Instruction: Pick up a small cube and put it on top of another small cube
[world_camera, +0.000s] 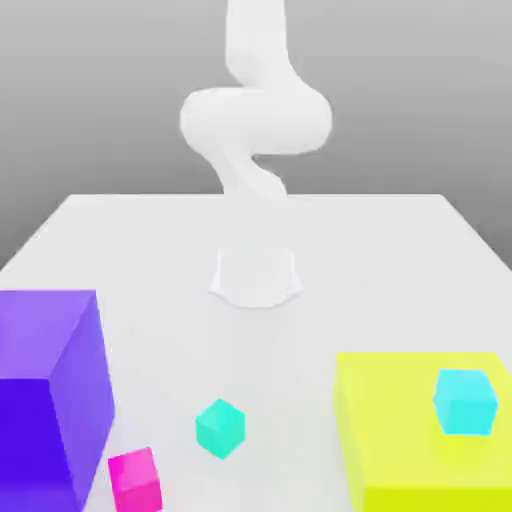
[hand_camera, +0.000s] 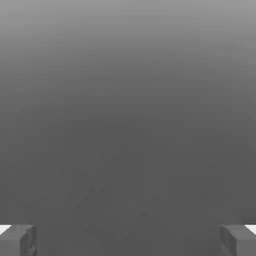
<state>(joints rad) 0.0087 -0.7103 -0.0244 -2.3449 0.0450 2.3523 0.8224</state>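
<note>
The small teal-green cube (world_camera: 220, 428) rests on the white table near the front, slightly toward the exterior view's left. The small magenta cube (world_camera: 136, 481) lies a little further forward and to its left, apart from it. In the hand view my gripper (hand_camera: 128, 240) is open: its two grey fingertips (hand_camera: 17, 240) stand wide apart, with only plain grey background between them. The white arm (world_camera: 255, 120) curls up above its base (world_camera: 256, 275), well behind both cubes.
A huge purple cube (world_camera: 45, 400) stands at the front left, close to the magenta cube. A big yellow block (world_camera: 390, 430) fills the front right, and a small sky-blue cube (world_camera: 465, 401) sits on top of it. The white table (world_camera: 256, 225) stretches back behind the base.
</note>
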